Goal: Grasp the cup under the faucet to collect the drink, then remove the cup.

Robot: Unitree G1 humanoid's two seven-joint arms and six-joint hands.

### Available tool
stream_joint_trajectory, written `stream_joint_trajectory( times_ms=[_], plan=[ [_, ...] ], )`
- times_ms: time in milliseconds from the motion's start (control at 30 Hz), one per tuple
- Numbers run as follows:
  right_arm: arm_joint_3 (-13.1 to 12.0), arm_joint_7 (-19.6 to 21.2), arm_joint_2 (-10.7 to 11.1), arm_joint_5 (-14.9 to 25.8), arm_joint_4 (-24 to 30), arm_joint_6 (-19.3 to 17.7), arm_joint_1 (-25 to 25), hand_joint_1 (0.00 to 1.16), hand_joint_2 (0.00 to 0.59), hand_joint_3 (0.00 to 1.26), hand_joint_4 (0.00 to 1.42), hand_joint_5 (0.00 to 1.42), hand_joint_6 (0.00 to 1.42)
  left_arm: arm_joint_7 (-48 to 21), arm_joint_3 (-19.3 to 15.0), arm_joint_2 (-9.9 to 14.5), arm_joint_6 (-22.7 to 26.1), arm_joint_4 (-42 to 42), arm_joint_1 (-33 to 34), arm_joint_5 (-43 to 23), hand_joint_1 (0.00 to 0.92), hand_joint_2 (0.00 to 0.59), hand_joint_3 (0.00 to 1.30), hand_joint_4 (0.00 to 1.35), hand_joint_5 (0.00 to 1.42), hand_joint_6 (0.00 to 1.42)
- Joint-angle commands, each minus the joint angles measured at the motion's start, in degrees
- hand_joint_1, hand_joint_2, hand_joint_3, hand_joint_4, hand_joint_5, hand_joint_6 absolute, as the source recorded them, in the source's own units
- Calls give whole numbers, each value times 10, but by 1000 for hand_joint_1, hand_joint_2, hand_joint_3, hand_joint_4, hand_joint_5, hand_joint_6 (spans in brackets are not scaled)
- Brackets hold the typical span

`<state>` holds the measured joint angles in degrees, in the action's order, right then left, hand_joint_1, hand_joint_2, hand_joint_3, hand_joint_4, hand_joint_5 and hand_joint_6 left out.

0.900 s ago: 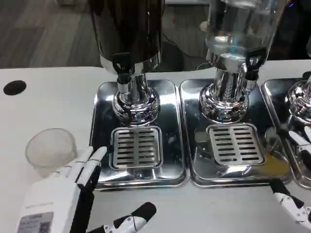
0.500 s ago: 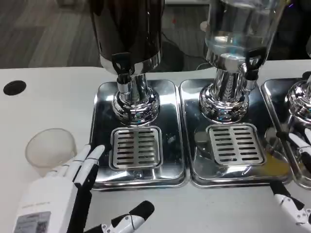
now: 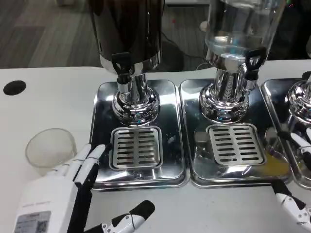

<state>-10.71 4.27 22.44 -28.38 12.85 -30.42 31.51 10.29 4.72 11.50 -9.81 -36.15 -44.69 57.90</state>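
The cup (image 3: 50, 150) is not picked up yet. It sits on the tabletop (image 3: 48, 102), just to the left of the left robot hand (image 3: 63, 191), which is wide and holds nothing. Next, I think that hand must close around the cup and carry it right, under the faucet (image 3: 122, 68). The cup is clear, upright and looks empty.

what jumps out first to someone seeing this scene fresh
Two shiny drink dispensers stand at the back on chrome trays: a dark one left of centre, a clear one to its right. An empty clear cup sits on the table at left, beside the left hand, not under any faucet.
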Motion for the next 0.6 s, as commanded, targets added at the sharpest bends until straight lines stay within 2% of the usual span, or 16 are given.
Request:
stream_joint_trajectory(
  times_ms=[33,200,600],
  plan=[
    [-3,-1,1,13,-2,-4,2,504,366,119,0,0,0,9,2,0,-3,-3,-2,-1,0,82,182,100,219,278],
    [-2,0,1,15,-3,-5,3,484,342,117,0,0,0,11,4,0,-2,-3,-1,-1,0,82,182,100,219,278],
    [0,-1,-1,17,-2,-8,8,472,334,117,0,0,0,15,0,2,-3,-2,-3,-11,0,90,173,99,235,291]
  ],
)
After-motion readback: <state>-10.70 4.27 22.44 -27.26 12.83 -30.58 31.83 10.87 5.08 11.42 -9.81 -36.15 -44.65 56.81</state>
